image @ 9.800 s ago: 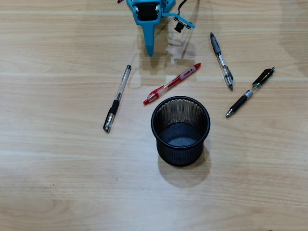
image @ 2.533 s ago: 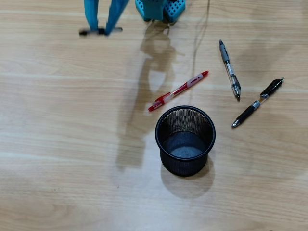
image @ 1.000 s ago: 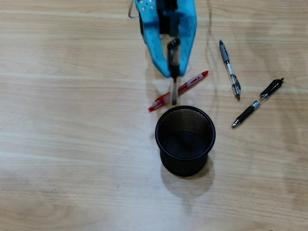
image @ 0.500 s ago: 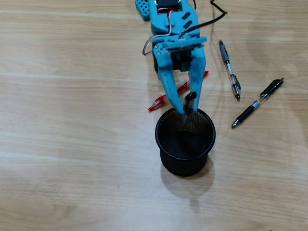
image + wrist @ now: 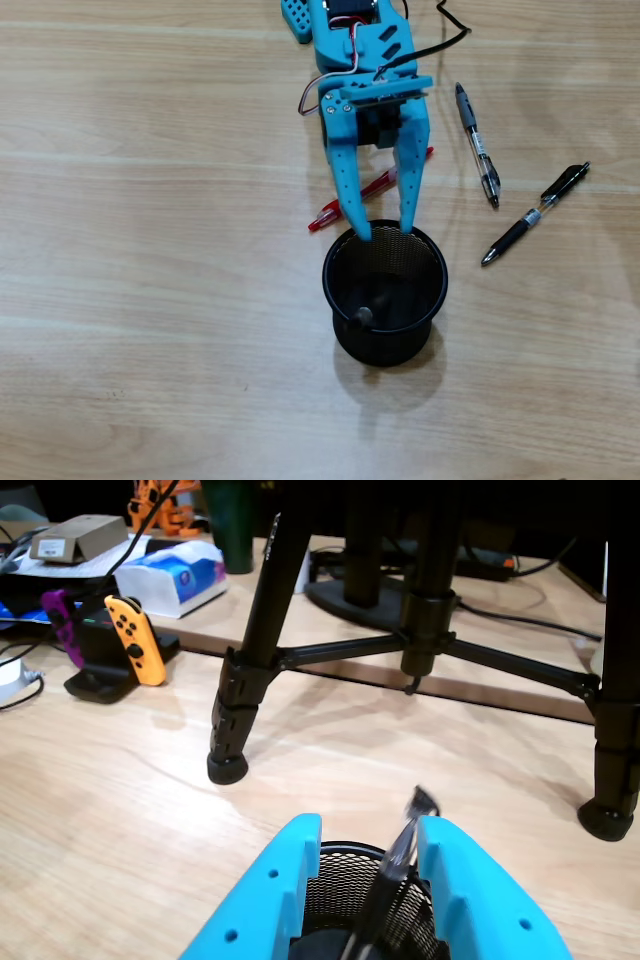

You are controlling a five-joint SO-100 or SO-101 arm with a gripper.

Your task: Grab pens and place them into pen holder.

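Gone from the fingers is the clear pen with the black cap [image 5: 362,317], and it's in the pen holder [image 5: 432,268] now, its end leaning against the near rim in the overhead view and standing slantwise between the blue fingers in the wrist view. That's one of four delivered! Three remain on the table [image 5: 150,300]: the red pen [image 5: 330,212], partly hidden under the arm just beside the cup, and off to the right in the overhead view the grey pen [image 5: 476,144] and the black pen [image 5: 532,216]. Over the cup hangs the gripper [image 5: 386,232], tips right at the far rim, spread apart and clutching nothing, the arm stretched down from the top edge, the gripper held nearly level.
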